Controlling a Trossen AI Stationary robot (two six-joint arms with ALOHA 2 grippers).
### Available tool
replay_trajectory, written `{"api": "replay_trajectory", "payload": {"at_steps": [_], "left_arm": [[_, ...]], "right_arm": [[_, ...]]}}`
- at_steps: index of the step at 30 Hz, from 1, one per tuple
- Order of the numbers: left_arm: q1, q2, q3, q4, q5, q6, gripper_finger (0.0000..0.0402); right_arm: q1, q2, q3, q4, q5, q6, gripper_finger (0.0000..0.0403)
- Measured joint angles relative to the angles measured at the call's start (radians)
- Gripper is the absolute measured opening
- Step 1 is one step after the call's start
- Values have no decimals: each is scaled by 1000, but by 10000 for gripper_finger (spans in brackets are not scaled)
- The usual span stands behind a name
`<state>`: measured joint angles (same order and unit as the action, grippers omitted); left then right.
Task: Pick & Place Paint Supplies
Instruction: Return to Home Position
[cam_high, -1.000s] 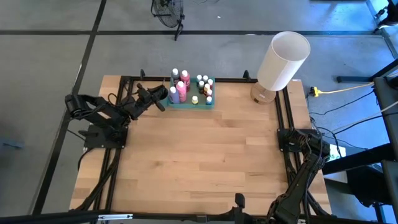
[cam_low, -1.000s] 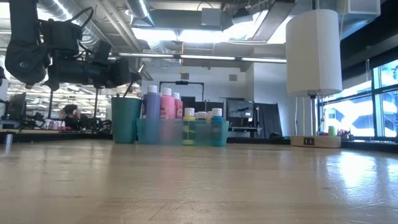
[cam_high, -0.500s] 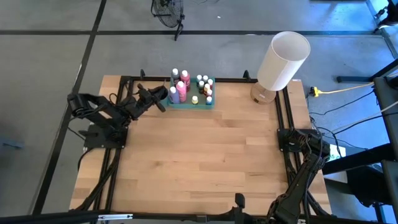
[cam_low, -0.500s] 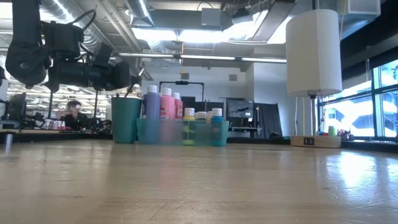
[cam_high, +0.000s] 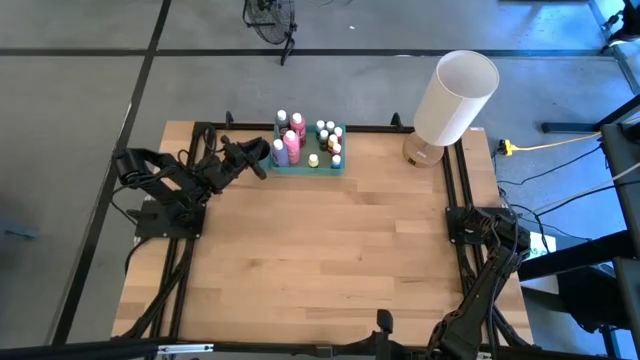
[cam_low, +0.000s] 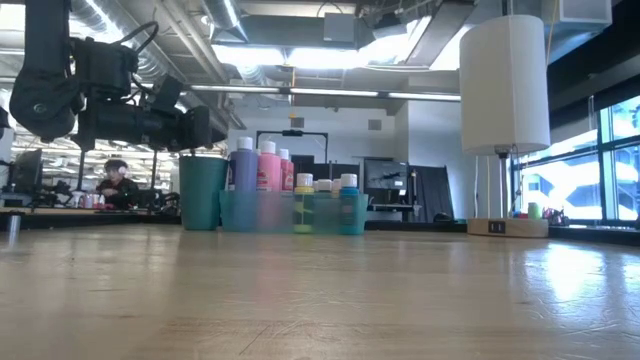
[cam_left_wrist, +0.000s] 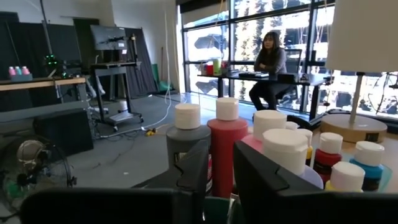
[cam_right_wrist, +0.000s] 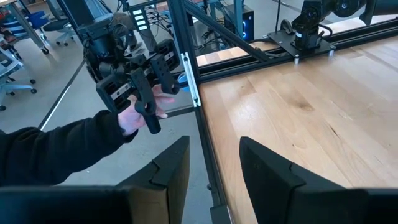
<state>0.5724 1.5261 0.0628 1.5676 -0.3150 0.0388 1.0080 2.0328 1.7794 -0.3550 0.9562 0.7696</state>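
Wooden counter (cam_high: 330, 250) carries the green tray (cam_high: 325, 170), and inside it the paint bottles (cam_high: 292, 142) stand upright, packed close with white caps up. The tall pink, purple and red ones are at the end nearest my left tool (cam_high: 258, 158), the small ones at the other end. With them gathered, I judge the sorting done. That tool hovers just beside the tray, fingers slightly parted and empty, free to withdraw. My right tool (cam_right_wrist: 214, 152) waits well apart from the tray, partly open, holding nothing.
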Motion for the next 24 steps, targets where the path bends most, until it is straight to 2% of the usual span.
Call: {"api": "replay_trajectory", "payload": {"at_steps": [11, 15, 18, 24], "left_arm": [[0, -21, 0, 0, -5, -47, 116], [-14, -86, 0, 0, 42, -92, 134], [-44, -156, 0, 0, 106, -36, 138], [-129, -286, 0, -3, 95, 7, 126]], "right_arm": [[0, 0, 0, -1, -8, 0, 145], [0, 0, 0, -4, -18, 0, 145], [0, 0, 0, -4, -19, 0, 145], [-4, 1, 0, 23, -97, 0, 145]]}}
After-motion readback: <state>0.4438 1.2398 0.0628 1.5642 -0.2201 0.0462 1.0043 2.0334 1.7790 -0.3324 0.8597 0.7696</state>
